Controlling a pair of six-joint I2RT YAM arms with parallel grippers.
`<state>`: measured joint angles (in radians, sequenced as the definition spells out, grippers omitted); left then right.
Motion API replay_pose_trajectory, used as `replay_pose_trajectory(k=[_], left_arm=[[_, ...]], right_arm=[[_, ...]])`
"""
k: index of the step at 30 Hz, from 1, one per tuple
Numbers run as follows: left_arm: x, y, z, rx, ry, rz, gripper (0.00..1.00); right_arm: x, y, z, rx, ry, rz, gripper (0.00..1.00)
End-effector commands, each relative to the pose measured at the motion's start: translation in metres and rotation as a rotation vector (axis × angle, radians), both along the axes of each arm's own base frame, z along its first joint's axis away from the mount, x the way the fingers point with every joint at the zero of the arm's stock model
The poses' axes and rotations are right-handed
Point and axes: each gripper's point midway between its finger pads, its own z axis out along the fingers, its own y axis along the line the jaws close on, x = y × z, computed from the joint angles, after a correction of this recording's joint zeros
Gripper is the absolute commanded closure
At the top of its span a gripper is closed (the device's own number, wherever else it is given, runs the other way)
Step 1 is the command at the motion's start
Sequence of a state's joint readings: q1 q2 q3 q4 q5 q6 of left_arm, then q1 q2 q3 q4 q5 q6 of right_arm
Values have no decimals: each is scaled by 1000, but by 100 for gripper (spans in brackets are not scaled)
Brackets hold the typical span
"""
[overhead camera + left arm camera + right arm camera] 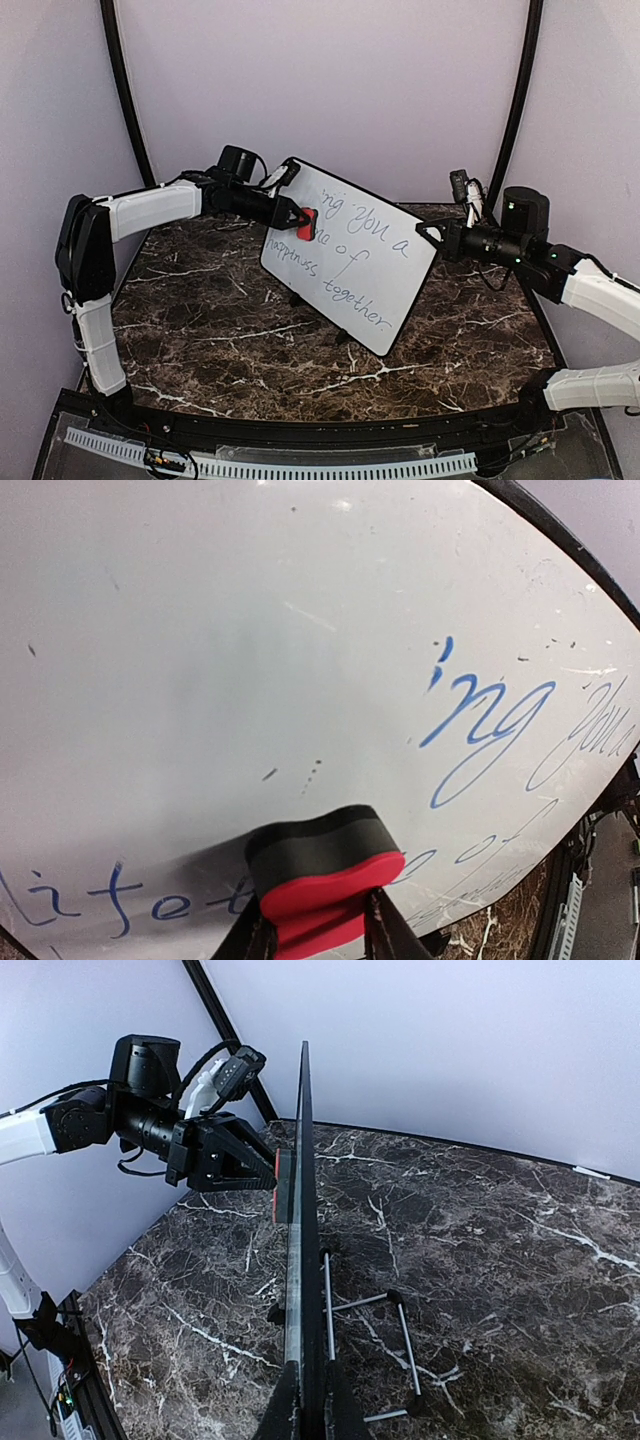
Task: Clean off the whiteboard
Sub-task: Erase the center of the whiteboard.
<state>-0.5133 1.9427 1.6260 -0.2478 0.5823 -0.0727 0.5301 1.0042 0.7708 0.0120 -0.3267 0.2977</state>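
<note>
While the glossy white whiteboard (350,255) stands tilted on edge over the dark, white-veined marble counter (200,310), the right end effector (436,236) is clamped tight on its thin black side edge. The left end effector (297,216) pinches a wavy-sided red eraser (307,222), its dark felt pad pressed flat against the board near the blue cursive writing.

Dark marble-patterned table (200,330) (veined in white) carries a thin wire stand (329,1308), its black-tipped legs on the surface.

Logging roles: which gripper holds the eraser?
The left gripper; it holds the red eraser against the whiteboard, while the right gripper clamps the board's edge.
</note>
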Motion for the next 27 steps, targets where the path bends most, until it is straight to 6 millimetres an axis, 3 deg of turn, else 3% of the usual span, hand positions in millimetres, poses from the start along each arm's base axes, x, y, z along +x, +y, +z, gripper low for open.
replay_pose_trajectory(k=[1,8,14,21,27], left_arm=[[3,-2,13,-4,-55,30,71],[31,12,46,-72,-92,89,71],[47,15,50,-95,-76,85,71],[46,6,45,-124,-40,75,70],[24,-17,27,-122,12,29,71]], right_arm=[[-20,17,-4,-74,-61,145,100],[-22,15,-3,-72,-67,143,100],[-23,14,-2,-69,-69,142,100],[-25,15,-1,-63,-73,149,100],[-26,14,0,-63,-69,150,100]])
